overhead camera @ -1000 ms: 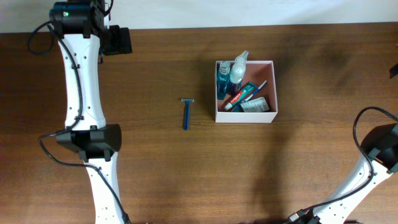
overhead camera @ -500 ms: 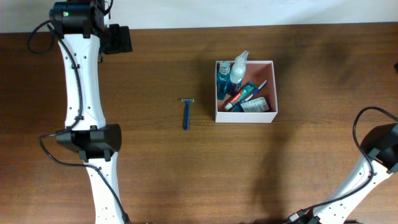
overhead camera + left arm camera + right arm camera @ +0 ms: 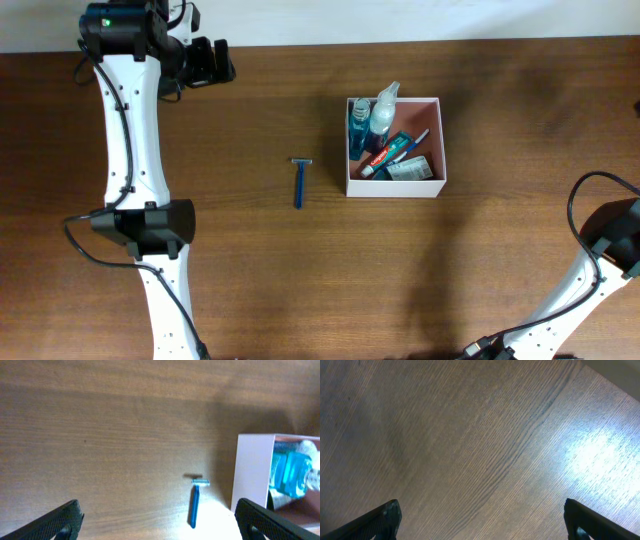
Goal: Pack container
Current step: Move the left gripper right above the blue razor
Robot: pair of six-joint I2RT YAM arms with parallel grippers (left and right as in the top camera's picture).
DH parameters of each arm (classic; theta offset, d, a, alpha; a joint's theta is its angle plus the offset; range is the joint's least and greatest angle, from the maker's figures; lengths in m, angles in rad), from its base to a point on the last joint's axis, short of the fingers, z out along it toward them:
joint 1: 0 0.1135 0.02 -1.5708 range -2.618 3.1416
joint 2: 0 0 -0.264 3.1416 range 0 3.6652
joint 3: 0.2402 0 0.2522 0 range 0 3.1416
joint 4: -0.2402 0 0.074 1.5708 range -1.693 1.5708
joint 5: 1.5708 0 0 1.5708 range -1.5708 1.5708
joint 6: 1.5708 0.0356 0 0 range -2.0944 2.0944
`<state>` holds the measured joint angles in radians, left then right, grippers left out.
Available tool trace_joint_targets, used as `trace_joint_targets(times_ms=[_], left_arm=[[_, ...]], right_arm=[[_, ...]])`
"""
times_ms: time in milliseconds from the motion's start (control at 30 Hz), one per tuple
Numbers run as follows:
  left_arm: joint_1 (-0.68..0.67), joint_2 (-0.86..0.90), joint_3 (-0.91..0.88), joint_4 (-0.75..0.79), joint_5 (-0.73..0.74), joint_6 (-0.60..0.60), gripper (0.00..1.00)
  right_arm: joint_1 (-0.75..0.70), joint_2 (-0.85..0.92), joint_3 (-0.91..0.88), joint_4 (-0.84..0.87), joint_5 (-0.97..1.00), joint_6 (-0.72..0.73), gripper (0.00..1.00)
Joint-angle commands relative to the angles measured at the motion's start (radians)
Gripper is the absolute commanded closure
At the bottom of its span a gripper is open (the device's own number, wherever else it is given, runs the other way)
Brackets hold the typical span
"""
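Observation:
The container (image 3: 395, 187), a square white-walled box with a pinkish inside, sits right of the table's middle. It holds a blue bottle (image 3: 358, 125), a clear spray bottle (image 3: 382, 110), a toothpaste tube (image 3: 388, 155) and other toiletries. A blue razor (image 3: 299, 182) lies on the wood left of it. My left gripper (image 3: 215, 62) is open and empty, high at the far left. In the left wrist view (image 3: 160, 527) the razor (image 3: 195, 505) lies between its spread fingers and the container wall (image 3: 252, 472) above the right one. My right gripper (image 3: 482, 525) is open over bare wood, outside the overhead view.
The left arm (image 3: 135, 150) runs down the left side of the table. The right arm's links (image 3: 610, 240) stand at the right front corner. The table's far edge (image 3: 400, 42) meets a white wall.
My left gripper has moved a little to the right along the far edge. The razor, the container and the right arm have not moved.

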<state>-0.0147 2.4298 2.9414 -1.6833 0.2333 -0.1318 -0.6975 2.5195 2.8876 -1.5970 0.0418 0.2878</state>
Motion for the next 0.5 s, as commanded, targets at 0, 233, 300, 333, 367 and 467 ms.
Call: trace_joint_targets(times_ms=[0, 233, 300, 333, 367, 467], left_arm=[[-0.019, 0.011, -0.011, -0.005, 0.033, 0.070, 0.01], [-0.120, 0.029, -0.035, -0.003, -0.106, 0.109, 0.00], [-0.147, 0.041, -0.052, 0.000, -0.175, 0.069, 0.01], [-0.158, 0.050, -0.058, -0.001, -0.195, 0.054, 0.01], [-0.167, 0.061, -0.062, -0.002, -0.197, 0.049, 0.01], [-0.192, 0.094, -0.079, -0.005, -0.187, 0.017, 0.01]], right_arm=[[0.004, -0.006, 0.008, 0.001, 0.019, 0.009, 0.01], [0.004, -0.006, 0.008, 0.001, 0.019, 0.009, 0.01], [0.004, -0.006, 0.008, 0.001, 0.019, 0.009, 0.01], [0.004, -0.006, 0.008, 0.001, 0.019, 0.009, 0.01], [0.004, -0.006, 0.008, 0.001, 0.019, 0.009, 0.01], [0.004, -0.006, 0.008, 0.001, 0.019, 0.009, 0.01]])
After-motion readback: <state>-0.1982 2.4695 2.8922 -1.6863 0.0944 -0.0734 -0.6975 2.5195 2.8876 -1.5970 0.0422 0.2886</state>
